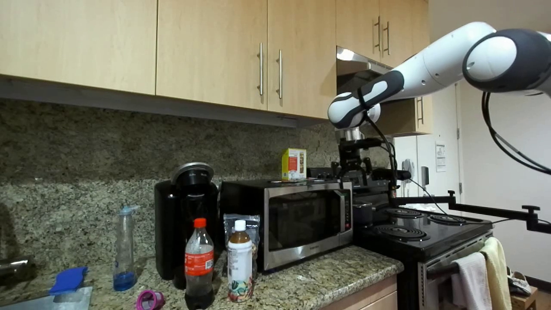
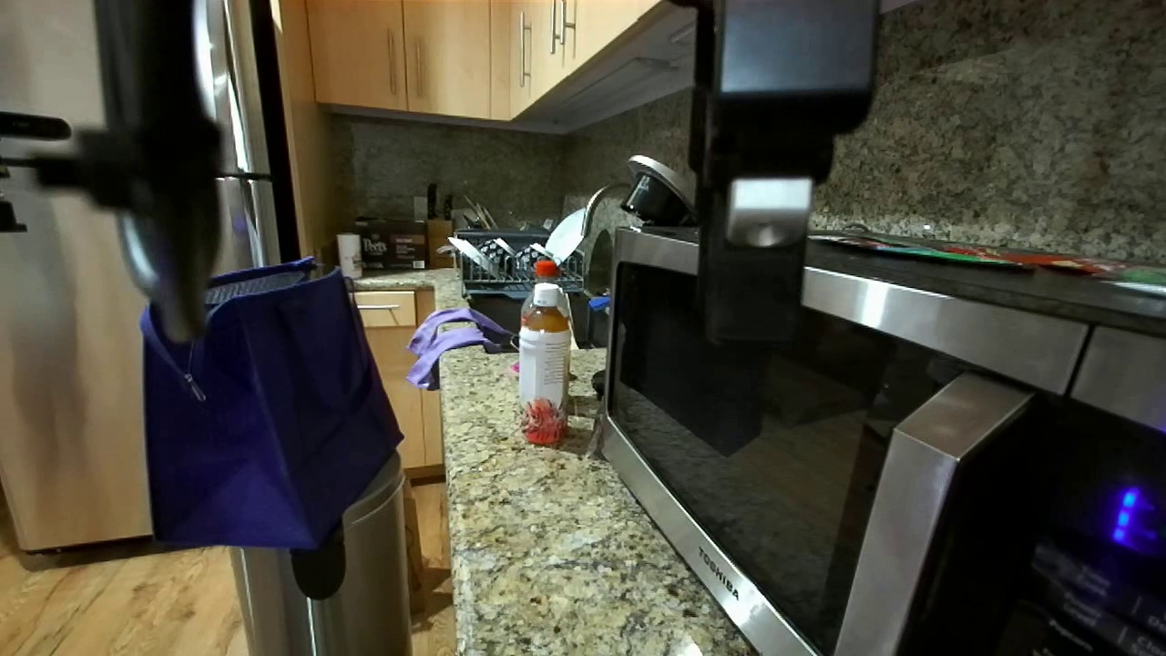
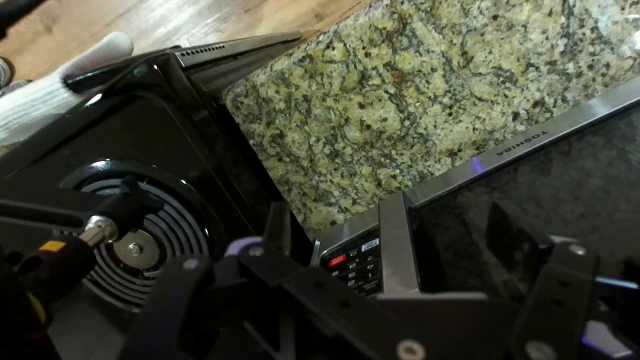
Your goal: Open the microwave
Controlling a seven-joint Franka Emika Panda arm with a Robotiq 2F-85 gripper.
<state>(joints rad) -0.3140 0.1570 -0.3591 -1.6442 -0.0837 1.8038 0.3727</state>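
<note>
The silver microwave (image 1: 301, 217) sits on the granite counter, its dark-windowed door closed flush with the control panel. Its upright steel handle (image 2: 920, 510) stands out from the door beside the panel. My gripper (image 1: 353, 183) points downward at the upper right front corner of the microwave. In the wrist view the gripper (image 3: 389, 216) is open, and the handle (image 3: 397, 245) appears between its spread fingers, lower down. A black finger (image 2: 751, 292) hangs before the door window in an exterior view. No contact with the handle can be made out.
The black stove (image 1: 400, 237) adjoins the counter's right end, with a black mount bar (image 1: 473, 209) over it. A coffee maker (image 1: 187, 232), a cola bottle (image 1: 199, 267) and a white-labelled bottle (image 1: 240, 262) stand left of the microwave. A yellow box (image 1: 294, 163) appears above its top.
</note>
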